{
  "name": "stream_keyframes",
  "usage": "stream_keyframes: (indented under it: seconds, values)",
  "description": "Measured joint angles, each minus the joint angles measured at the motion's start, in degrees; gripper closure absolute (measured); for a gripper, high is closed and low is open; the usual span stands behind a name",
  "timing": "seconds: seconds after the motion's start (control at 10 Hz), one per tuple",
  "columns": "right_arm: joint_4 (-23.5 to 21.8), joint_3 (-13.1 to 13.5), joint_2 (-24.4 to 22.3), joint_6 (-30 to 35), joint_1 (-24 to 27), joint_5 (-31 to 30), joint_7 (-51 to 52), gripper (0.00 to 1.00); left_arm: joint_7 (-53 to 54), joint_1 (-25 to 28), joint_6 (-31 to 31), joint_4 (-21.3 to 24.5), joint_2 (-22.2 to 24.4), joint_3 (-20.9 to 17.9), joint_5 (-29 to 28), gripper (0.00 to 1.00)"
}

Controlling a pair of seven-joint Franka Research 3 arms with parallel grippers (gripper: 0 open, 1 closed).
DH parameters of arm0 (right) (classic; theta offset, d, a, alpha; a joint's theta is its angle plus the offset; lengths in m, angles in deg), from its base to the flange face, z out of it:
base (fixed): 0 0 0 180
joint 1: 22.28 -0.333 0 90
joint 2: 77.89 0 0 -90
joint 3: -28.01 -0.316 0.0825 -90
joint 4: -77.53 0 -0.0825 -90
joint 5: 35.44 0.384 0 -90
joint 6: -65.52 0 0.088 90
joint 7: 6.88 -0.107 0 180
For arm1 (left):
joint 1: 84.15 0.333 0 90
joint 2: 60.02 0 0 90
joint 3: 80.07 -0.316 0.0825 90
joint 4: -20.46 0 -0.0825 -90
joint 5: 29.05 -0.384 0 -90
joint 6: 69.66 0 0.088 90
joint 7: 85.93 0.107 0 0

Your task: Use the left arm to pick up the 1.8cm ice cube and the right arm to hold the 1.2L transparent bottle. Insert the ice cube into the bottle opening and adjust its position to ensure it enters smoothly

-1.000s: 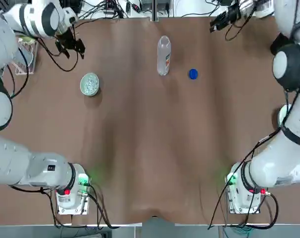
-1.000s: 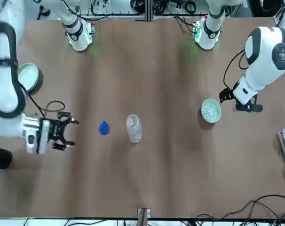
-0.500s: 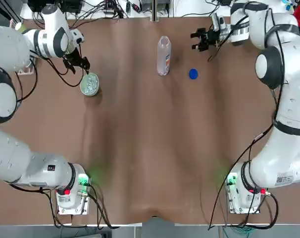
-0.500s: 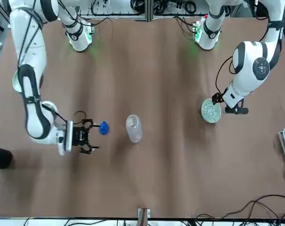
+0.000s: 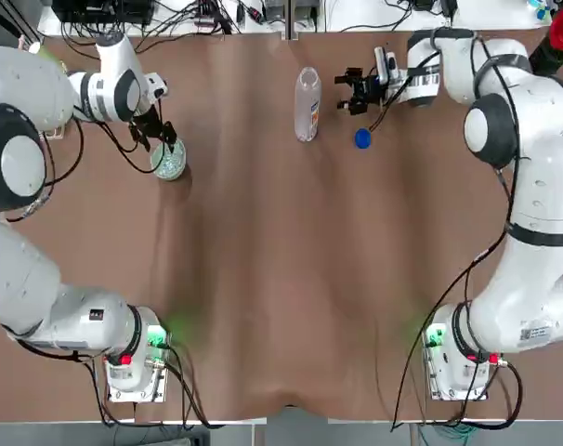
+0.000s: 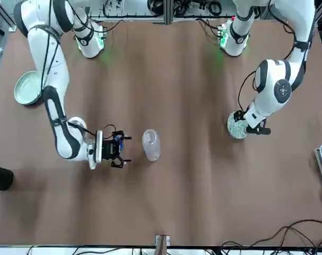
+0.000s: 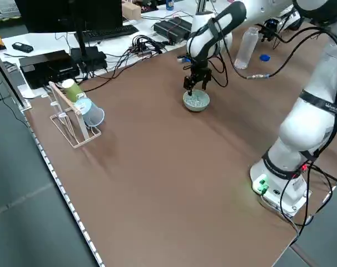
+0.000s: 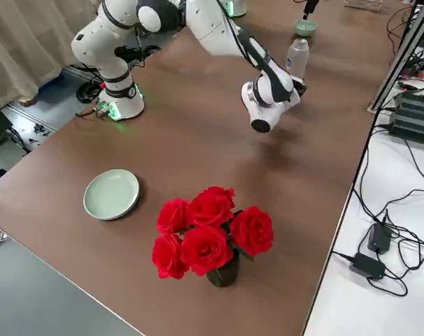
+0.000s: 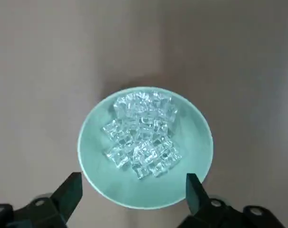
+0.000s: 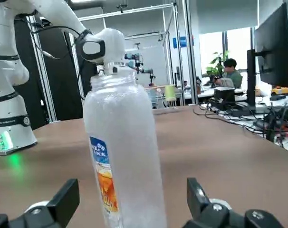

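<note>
The clear bottle (image 5: 307,104) stands upright at the table's far middle, its label (image 10: 105,183) facing my right gripper. The bottle opening (image 10: 116,72) is uncapped. My right gripper (image 5: 352,92) is open, level with the bottle's body (image 10: 127,156) and a short way off it; its fingers (image 10: 64,198) are spread wider than the bottle. Several ice cubes (image 9: 141,135) lie heaped in a pale green dish (image 9: 201,152). My left gripper (image 5: 162,141) hangs open just above that dish (image 5: 169,163), with nothing between its fingertips (image 9: 71,191).
The blue cap (image 5: 362,139) lies on the table beside the right gripper. A rack with cups (image 7: 74,111) stands at the far left edge. A green plate (image 8: 112,194) and a vase of red roses (image 8: 212,234) sit at the right side.
The left gripper came in over the dish and down toward the cubes. The right gripper travelled across past the blue cap up to the bottle. Bottle, cap and dish stayed put.
</note>
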Motion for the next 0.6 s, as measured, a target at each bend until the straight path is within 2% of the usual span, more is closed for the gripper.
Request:
stream_keyframes:
  seconds: [0.6]
  values:
    - [1.7, -0.6, 4.0, -0.4, -5.5, 9.8, 7.3, 0.0, 0.0, 0.0, 6.0, 0.0, -4.9, 0.0, 0.0, 0.04]
